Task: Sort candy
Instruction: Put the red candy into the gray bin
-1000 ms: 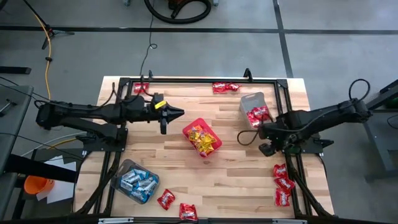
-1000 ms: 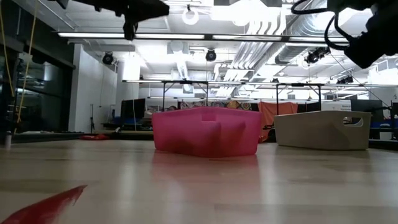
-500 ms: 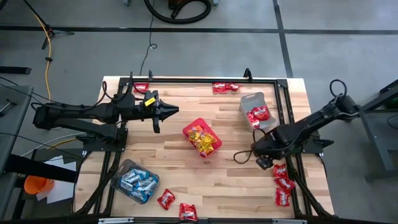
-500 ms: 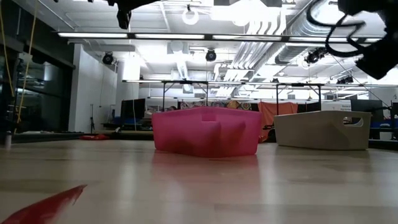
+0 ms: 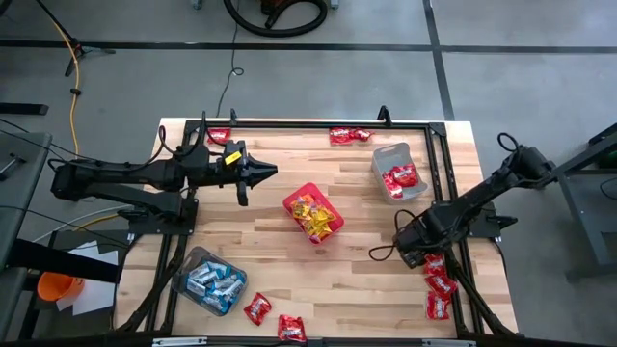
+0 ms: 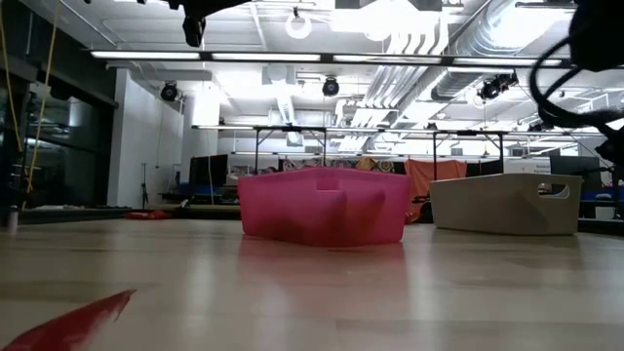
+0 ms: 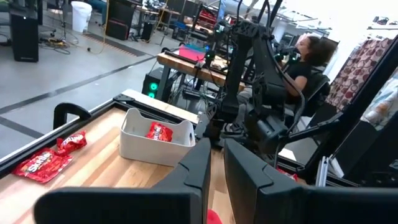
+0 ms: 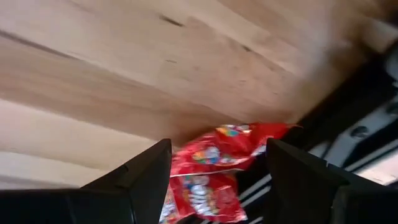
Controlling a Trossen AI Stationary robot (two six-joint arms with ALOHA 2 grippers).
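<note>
Red candy packets [image 8: 225, 151] lie near the table's right edge [image 5: 436, 266], and more sit nearer the front [image 5: 440, 305]. My right gripper [image 8: 217, 182] hangs open over them, pointing steeply down [image 5: 415, 253], one finger on either side of the top packets; whether it touches them does not show. My left gripper [image 5: 275, 172] is shut and empty, held level above the table left of the red bin [image 5: 313, 214], which holds yellow candy. Other loose red packets lie at the far edge [image 5: 350, 135] and the near edge [image 5: 257, 308].
The grey tub [image 5: 395, 172] holds red candy at the far right. The clear tub [image 5: 210, 280] holds blue-and-white candy at the near left. A black frame rail [image 5: 453, 193] runs beside the right packets. In the left wrist view a person [image 7: 311, 56] sits beyond the table.
My right gripper has swung from beside the grey tub toward the near edge and down, tipping steeper, and now stands over the red packets at the right edge, still open. My left gripper has drawn back a little toward the left edge and up.
</note>
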